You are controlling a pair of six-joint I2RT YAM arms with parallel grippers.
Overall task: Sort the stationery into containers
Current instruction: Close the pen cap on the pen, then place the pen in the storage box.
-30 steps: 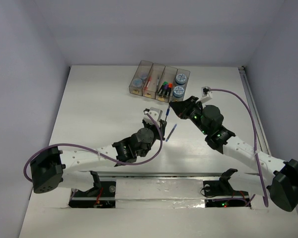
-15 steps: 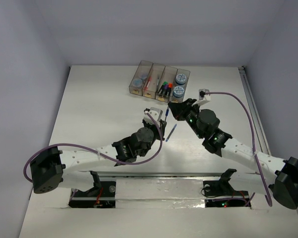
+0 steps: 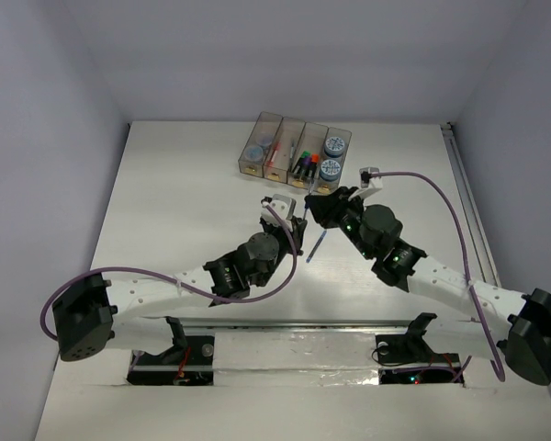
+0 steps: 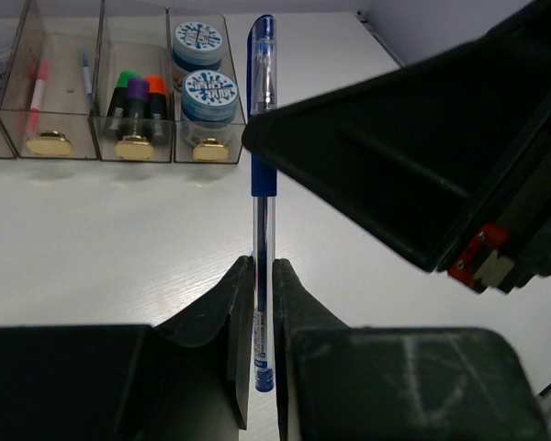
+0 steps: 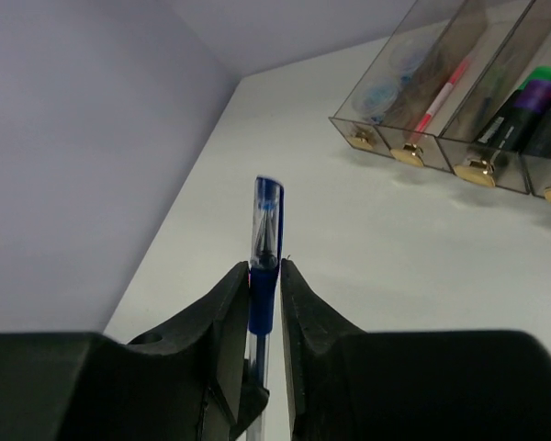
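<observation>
Blue cap and clear barrel: the blue pen (image 4: 263, 197) is what I am watching, held up off the white tabletop (image 3: 184, 202) between my two arms, near the front of the containers (image 3: 268, 119). The left end effector (image 4: 263, 271) is pinched on the lower part of the barrel, both fingers pressed against it, with the tail end sticking out behind them. In the left wrist view the pen's capped end points toward the rightmost bin.

The right end effector (image 5: 264, 276) has a finger on either side of the pen's blue grip sleeve, the cap standing out beyond the fingertips. From my feeds I cannot tell whether those fingers are pressing the sleeve or merely lying against it.

The containers stand as a row of four smoky bins, each with a tan end piece. The leftmost bin holds blue-grey jars (image 3: 255, 152). The second has a pink pen (image 4: 39, 83). The third holds the green, purple and orange highlighters (image 4: 136, 101) side by side. The rightmost has two more jars with patterned tops (image 4: 202, 64), one behind the other.

A loose pen (image 3: 319, 244), thin and bluish, lies flat on the tabletop between the two arms, just below the held one and apart from both end effectors.
</observation>
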